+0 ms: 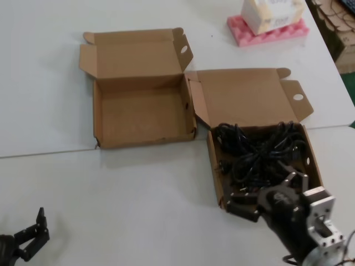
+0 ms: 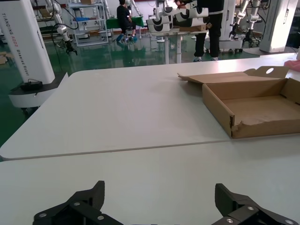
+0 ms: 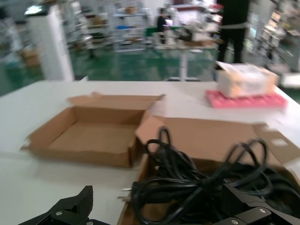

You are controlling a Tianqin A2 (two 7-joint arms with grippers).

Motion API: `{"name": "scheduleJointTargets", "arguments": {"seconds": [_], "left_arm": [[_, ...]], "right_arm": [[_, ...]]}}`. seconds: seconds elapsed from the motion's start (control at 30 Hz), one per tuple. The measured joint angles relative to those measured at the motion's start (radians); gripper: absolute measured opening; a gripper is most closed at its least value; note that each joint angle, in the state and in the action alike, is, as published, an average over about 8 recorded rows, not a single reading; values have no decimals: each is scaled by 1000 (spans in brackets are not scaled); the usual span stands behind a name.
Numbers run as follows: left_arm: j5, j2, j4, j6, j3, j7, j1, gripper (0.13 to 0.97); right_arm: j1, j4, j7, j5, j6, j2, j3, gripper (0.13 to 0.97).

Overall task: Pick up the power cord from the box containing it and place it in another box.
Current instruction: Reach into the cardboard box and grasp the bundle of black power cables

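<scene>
A tangle of black power cords (image 1: 258,148) lies in the right cardboard box (image 1: 213,160), whose lid stands open behind it. I cannot single out one cord in the head view. In the right wrist view a looped cord (image 3: 187,185) with its plug prongs at the box's left wall lies between my fingers. My right gripper (image 1: 267,192) is open and empty, well above the front of this box (image 3: 129,208); in its wrist view (image 3: 159,208) one finger is outside the wall and the other over the cords. The second box (image 1: 138,111), to the left, is empty.
My left gripper (image 1: 30,235) is open and starting to close above the table's front left corner; it also shows in its wrist view (image 2: 161,206). A white carton (image 1: 272,14) on pink foam (image 1: 266,34) stands at the back right. The empty box (image 3: 89,138) shows in the right wrist view too.
</scene>
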Motion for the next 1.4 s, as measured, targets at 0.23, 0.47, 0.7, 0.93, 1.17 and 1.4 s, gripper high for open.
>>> {"name": "scheduleJointTargets", "arguments": {"seconds": [0.23, 0.47, 0.7, 0.93, 1.17, 1.4], "left_arm": [[0, 0, 0, 0, 0, 0, 0, 824], [0, 0, 0, 0, 0, 0, 0, 696], [0, 0, 0, 0, 0, 0, 0, 547], [0, 0, 0, 0, 0, 0, 0, 401], [0, 0, 0, 0, 0, 0, 0, 282], [0, 0, 0, 0, 0, 0, 0, 201]], "right_arm": [[64, -98, 0, -259, -30, -28, -56, 964], [-9, -189, 0, -622, -226, -201, 207, 964], [-72, -220, 0, -932, -407, -385, 471, 921], [-94, -219, 0, -1089, -468, -463, 576, 843], [-103, -206, 0, -1138, -453, -468, 579, 732], [-107, -195, 0, -1153, -439, -462, 563, 593]]}}
